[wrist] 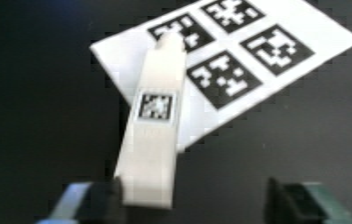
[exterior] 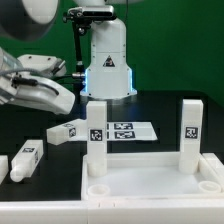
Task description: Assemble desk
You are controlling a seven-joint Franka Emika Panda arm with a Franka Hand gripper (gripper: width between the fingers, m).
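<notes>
Exterior view: black table [exterior: 160,108] bearing tabletop [exterior: 150,186] and marker board [exterior: 127,130], green backdrop [exterior: 185,40] behind.

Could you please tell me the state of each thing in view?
Gripper: open.
Tabletop panel: lying flat.
Upright leg, exterior view's left: standing in panel.
Upright leg, exterior view's right: standing in panel.
Loose leg beside marker board: lying flat.
Outer loose leg: lying flat.

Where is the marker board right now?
In the exterior view, the marker board lies flat just behind the tabletop, between one upright leg and the other.
</notes>
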